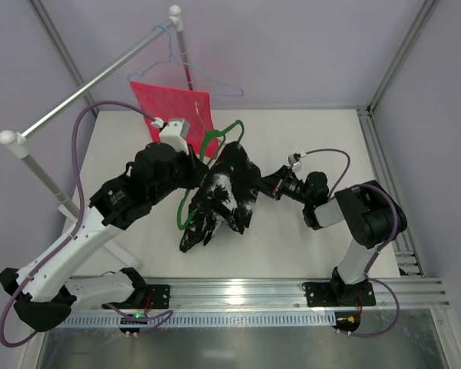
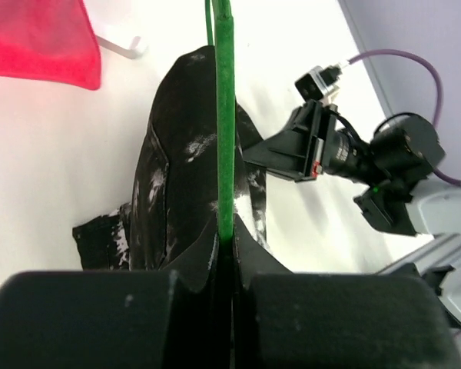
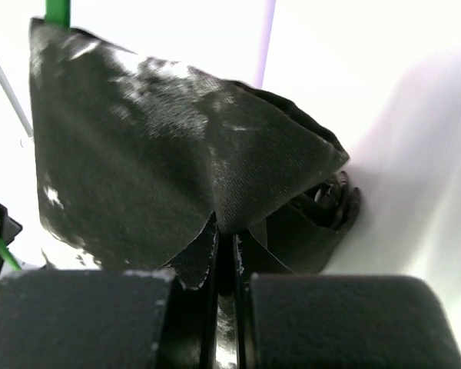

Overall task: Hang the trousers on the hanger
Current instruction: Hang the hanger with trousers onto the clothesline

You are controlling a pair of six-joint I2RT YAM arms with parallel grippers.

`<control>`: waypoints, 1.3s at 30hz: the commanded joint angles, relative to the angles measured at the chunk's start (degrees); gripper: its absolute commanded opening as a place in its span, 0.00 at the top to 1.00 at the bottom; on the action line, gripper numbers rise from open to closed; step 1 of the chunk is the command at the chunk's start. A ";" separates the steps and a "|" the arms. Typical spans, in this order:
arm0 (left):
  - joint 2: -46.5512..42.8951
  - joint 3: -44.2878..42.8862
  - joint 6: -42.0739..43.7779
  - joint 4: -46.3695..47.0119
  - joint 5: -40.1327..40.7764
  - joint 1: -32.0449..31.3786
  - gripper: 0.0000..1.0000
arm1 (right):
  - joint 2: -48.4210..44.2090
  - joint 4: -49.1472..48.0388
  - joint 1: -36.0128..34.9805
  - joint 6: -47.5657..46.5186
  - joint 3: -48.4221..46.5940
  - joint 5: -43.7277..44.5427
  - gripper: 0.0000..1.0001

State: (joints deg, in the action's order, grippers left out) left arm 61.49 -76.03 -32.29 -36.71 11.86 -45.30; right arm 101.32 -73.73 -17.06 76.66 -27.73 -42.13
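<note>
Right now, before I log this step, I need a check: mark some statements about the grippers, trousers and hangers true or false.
1. The left gripper is shut on the green hanger. True.
2. The right gripper is open and empty. False: it pinches the trousers.
3. The red cloth lies flat on the table. False: it hangs from the pale blue hanger.
4. The trousers touch the green hanger. True.

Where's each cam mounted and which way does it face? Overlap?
Top external: above and behind the robot, looking down at the table; left arm and right arm show.
Left wrist: looks along the left gripper, shut on the hanger, toward the right arm.
Right wrist: looks along the right gripper, shut on the trousers.
Shared: trousers and hanger in all three.
</note>
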 commanded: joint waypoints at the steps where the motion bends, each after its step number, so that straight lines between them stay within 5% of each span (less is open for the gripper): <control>1: 0.98 -1.84 0.83 13.77 12.39 -1.98 1.00 | -4.45 -19.78 -2.27 -2.04 1.70 5.73 0.96; 10: 4.95 -3.51 6.89 9.03 32.85 -8.40 1.00 | -9.11 -18.73 -2.28 -3.36 5.49 10.92 0.96; 23: 3.02 -3.78 4.96 2.78 45.00 -8.93 1.00 | -28.89 6.81 1.15 -11.88 10.06 17.87 0.96; 33: 0.20 -1.76 4.51 7.69 49.06 -9.63 1.00 | -18.10 -1.76 0.54 -7.84 16.04 20.86 0.96; 39: 1.00 0.26 5.22 13.23 45.45 -10.85 1.00 | -8.87 -8.26 -8.84 -6.97 13.93 24.63 0.96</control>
State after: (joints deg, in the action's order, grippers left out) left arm 65.71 -74.43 -27.86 -37.21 43.46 -56.82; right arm 89.67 -76.09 -21.93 70.76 -13.91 -21.08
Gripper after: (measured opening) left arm 0.020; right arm 0.068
